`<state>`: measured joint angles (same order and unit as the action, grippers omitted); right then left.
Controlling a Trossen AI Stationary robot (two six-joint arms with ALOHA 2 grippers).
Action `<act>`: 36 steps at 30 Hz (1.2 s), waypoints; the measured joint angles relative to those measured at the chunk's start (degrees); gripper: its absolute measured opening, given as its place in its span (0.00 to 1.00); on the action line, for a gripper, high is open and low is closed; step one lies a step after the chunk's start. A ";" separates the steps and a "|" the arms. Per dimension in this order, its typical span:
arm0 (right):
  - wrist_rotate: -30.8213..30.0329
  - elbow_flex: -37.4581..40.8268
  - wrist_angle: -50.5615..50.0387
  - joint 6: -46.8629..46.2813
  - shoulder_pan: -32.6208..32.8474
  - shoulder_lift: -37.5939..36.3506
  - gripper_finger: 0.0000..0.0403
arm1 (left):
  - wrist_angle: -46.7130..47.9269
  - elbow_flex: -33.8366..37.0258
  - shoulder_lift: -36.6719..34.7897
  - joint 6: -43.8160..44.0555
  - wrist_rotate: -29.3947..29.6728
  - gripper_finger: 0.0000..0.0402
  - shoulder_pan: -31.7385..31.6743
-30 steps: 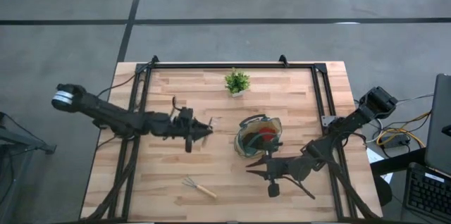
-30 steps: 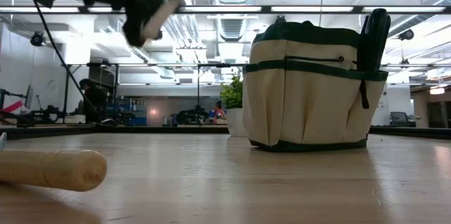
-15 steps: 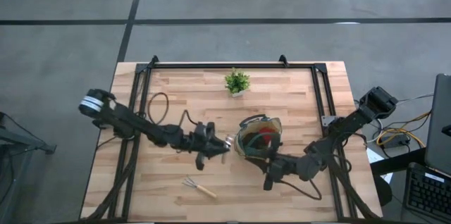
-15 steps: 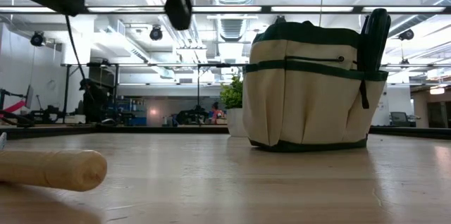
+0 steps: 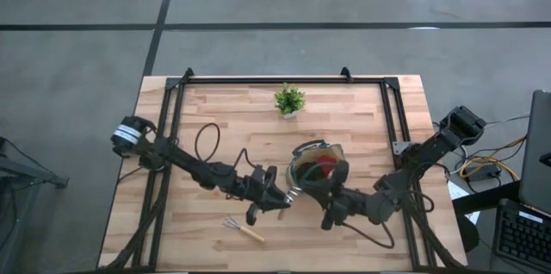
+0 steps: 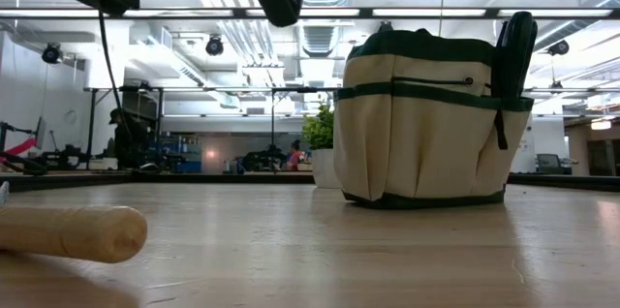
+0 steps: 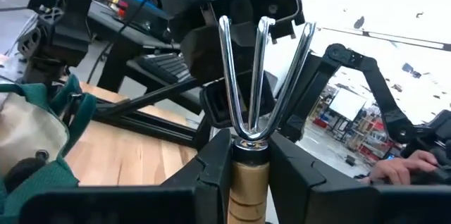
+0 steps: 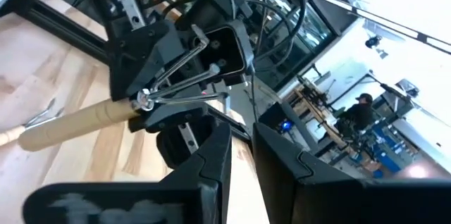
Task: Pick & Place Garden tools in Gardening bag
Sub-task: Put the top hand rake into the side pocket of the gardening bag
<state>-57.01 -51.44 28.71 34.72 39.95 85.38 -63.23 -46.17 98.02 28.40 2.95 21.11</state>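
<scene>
The left arm is stretched high over the table from the left edge, its left claw (image 5: 274,198) just left of the bag (image 5: 316,169). A wooden-handled fork (image 7: 252,104) is clamped between its fingers (image 7: 211,171), prongs pointing forward past the claw toward the right arm. The right arm is folded in from the right edge, with the right claw (image 5: 328,214) just below the bag and close to the left claw. Its fingers (image 8: 211,155) are seen nearly together, nothing between them. A second fork (image 5: 244,229) lies on the table (image 5: 198,119) below the left claw. A glove (image 5: 320,164) sits inside the bag. No readable writing is found.
</scene>
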 joint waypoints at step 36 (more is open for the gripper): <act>6.49 -0.63 0.24 0.96 -1.62 0.00 0.12 | 1.09 -1.20 0.56 0.03 1.69 0.18 1.12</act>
<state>-50.52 -52.07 28.95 35.68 38.33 85.38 -62.13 -47.37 98.59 28.42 4.64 22.23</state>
